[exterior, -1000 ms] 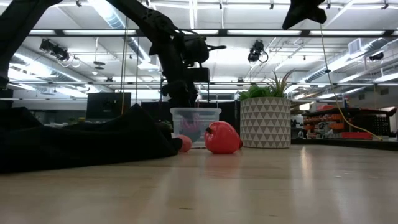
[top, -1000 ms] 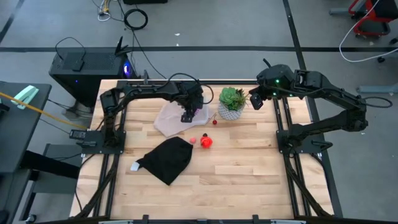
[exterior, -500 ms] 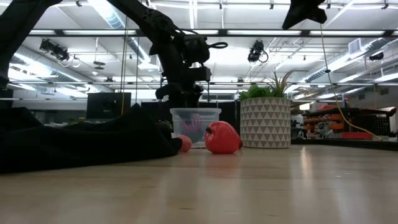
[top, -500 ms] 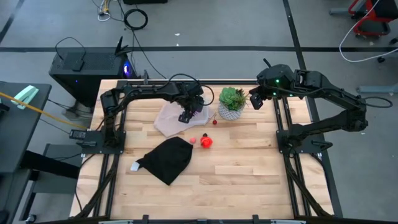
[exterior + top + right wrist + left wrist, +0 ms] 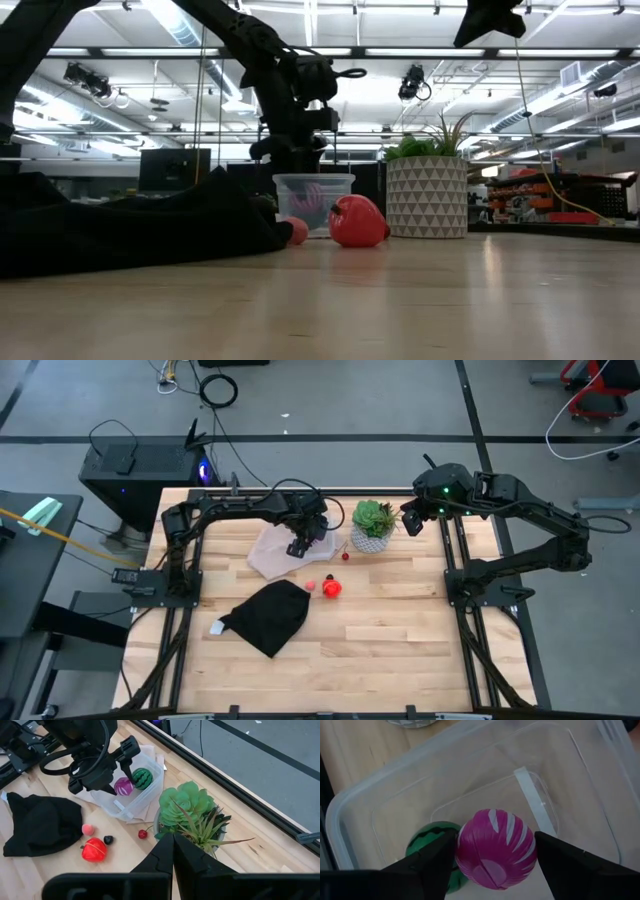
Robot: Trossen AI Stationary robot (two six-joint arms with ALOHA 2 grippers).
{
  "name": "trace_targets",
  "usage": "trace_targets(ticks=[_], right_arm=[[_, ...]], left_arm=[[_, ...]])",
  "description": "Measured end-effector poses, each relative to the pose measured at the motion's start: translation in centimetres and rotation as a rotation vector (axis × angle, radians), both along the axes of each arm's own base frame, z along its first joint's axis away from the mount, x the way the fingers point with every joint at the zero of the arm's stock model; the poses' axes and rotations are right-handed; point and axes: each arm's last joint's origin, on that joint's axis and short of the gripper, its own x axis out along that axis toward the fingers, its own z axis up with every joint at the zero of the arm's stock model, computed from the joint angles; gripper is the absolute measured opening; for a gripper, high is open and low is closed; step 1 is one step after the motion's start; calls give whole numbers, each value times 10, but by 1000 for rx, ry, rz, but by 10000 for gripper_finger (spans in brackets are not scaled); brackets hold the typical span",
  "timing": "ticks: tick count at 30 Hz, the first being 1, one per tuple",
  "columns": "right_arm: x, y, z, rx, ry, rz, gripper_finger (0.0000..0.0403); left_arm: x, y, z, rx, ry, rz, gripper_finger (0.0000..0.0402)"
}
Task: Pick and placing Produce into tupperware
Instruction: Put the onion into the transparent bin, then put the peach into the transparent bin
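Broadly, a pale wooden table (image 5: 400, 640) fills the high view, with both dark arms reaching in from its far corners. Next in bulk is a crumpled black cloth (image 5: 266, 615) lying on the near-left part of the boards. A green succulent in a white patterned pot (image 5: 373, 526) stands toward the far edge, just beside the tupperware (image 5: 131, 804). That clear tub sits on a pale pinkish sheet (image 5: 262, 555) spread flat on the wood.

The left gripper (image 5: 492, 852) hangs directly over the tub, its fingers spread apart on either side of a magenta-purple piece (image 5: 495, 849) with pale stripes; whether the pads touch it cannot be told. That piece is inside the tub, and a green striped ball (image 5: 431, 842) lies against it, also inside. The right gripper (image 5: 173, 851) is raised above the plant, well clear of the table, its fingers pressed together on nothing.

Out on the bare boards, between cloth and pot, rests a red-orange piece (image 5: 332, 588), with a small pink ball (image 5: 310, 585) just beside it. A little dark berry (image 5: 108, 839) lies near those two, and a tiny red cherry (image 5: 143, 834) sits close to the base of the pot.
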Motion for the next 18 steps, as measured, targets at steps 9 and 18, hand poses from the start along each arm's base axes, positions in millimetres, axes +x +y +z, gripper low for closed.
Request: trace_targets(ticks=[9,18], right_arm=[[0,0,0,0,0,0,16],[0,0,0,0,0,0,16]], left_arm=[[0,0,0,-5,-1,12,290],[-1,0,0,-2,5,13,291]])
